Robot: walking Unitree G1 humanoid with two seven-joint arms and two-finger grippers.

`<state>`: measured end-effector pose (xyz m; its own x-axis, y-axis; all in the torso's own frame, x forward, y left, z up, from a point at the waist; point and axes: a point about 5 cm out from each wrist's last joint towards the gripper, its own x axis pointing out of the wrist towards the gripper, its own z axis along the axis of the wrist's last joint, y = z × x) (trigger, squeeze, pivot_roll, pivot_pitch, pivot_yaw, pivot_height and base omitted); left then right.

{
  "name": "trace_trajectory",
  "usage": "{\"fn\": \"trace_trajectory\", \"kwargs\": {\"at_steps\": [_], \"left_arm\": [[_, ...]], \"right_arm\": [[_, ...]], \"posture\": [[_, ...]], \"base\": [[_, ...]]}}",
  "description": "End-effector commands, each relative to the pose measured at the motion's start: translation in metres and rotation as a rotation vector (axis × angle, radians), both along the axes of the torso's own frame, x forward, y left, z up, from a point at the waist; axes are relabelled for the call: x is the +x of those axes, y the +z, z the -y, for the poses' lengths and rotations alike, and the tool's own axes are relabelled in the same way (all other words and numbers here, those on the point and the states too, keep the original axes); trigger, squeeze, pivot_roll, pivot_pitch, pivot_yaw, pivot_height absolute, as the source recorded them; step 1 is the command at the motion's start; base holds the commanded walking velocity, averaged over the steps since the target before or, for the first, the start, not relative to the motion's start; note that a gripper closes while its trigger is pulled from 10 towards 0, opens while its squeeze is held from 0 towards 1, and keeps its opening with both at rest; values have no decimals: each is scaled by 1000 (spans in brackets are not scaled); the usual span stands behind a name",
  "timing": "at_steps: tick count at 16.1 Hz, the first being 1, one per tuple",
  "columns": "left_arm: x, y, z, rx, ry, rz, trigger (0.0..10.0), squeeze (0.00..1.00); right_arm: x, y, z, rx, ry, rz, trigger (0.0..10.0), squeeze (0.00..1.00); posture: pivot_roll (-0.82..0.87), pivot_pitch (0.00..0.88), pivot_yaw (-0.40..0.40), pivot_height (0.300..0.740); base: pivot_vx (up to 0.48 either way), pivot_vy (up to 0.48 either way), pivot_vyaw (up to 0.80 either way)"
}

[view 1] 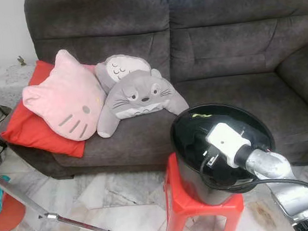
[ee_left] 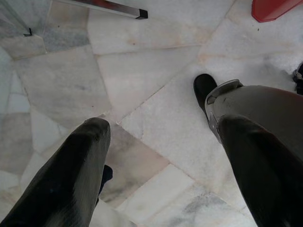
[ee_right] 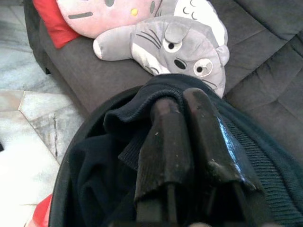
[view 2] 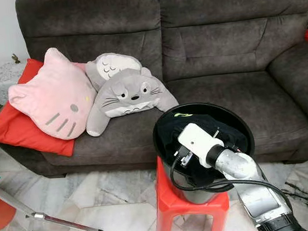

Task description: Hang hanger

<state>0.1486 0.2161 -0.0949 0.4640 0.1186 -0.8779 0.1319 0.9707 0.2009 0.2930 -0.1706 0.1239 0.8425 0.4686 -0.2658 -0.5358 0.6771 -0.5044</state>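
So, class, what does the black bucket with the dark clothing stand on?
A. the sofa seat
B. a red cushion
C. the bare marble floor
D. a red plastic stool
D: the black bucket sits on top of the red plastic stool, which stands on the floor in front of the sofa, with the right gripper reaching into the dark clothing.

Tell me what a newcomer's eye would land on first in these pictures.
First, the black bucket on a red stool in front of the grey sofa, with the right gripper reaching into it, fingers closed on the dark garment inside. Next, the pink cat cushion and grey plush toy on the sofa's left end, against a red pillow. The left gripper hangs open over the marble floor.
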Motion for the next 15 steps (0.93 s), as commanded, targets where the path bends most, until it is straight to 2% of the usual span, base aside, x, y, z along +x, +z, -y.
{"fn": "trace_trajectory", "kwargs": {"at_steps": [1,2,3,4,5,9,10,11,15], "left_arm": [[-2,-1,-2,10,3,-7,10000,0],[-2,0,-2,9,3,-7,10000,0],[-2,0,-2,9,3,-7,10000,0],[-2,0,-2,9,3,-7,10000,0],[-2,0,-2,9,3,-7,10000,0],[-2,0,-2,9,4,-6,10000,0],[-2,0,-2,9,4,-6,10000,0],[-2,0,-2,9,4,-7,10000,0],[-2,-1,-2,8,3,-7,10000,0]], "right_arm": [[5,2,-2,-27,-6,10,0,0],[8,0,1,-43,-42,11,3882,0],[11,-1,4,-41,-93,12,5490,0],[12,-1,3,-39,-96,15,6510,0],[14,-1,2,-36,-119,27,10000,0],[19,3,2,17,-175,51,10000,0],[19,7,1,46,-176,57,10000,573],[20,9,0,59,-178,62,10000,1000],[16,21,-10,114,-167,97,10000,1000]], "posture": [[-167,0,35,740],[-166,0,35,740],[-166,0,35,740],[-167,0,36,740],[-166,0,36,740],[-167,0,36,740],[-168,0,36,740],[-168,0,35,740],[-170,0,35,740]], "base": [[0,0,0],[0,0,0],[0,0,0],[0,0,0],[0,0,0],[0,0,0],[0,0,0],[0,0,0],[0,0,0]]}}
